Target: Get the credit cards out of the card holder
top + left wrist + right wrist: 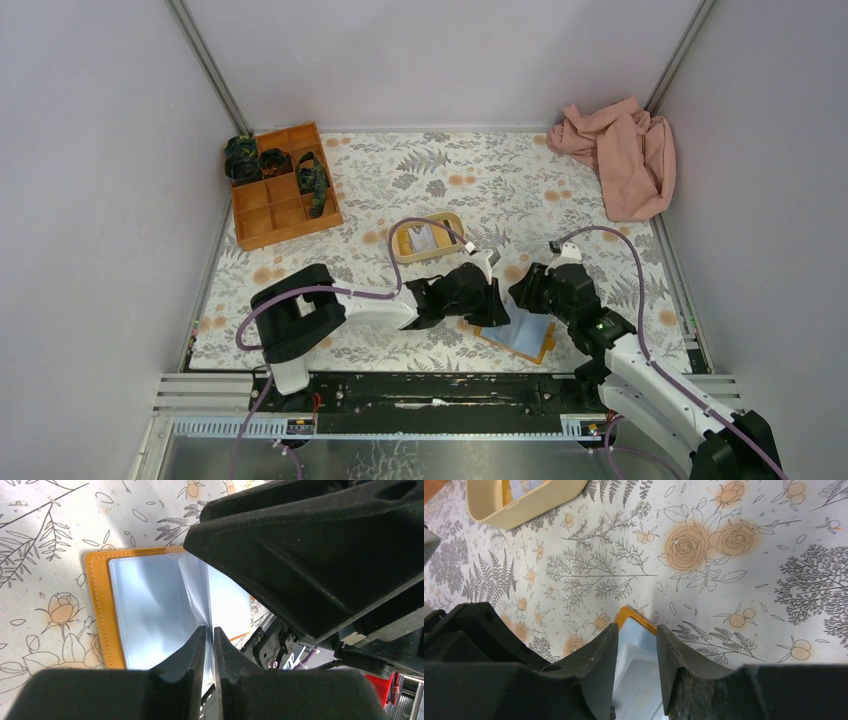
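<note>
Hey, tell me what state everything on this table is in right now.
card holder: open flat, blue inside up.
left gripper: jaws almost together at a clear sleeve; grip unclear.
right gripper: jaws open over the card holder's corner.
beige tray: holds something pale.
compartment box: some cells filled.
pink cloth: crumpled.

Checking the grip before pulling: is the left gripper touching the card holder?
Touching. The left wrist view shows the left gripper nearly closed on a lifted clear leaf of the card holder.
</note>
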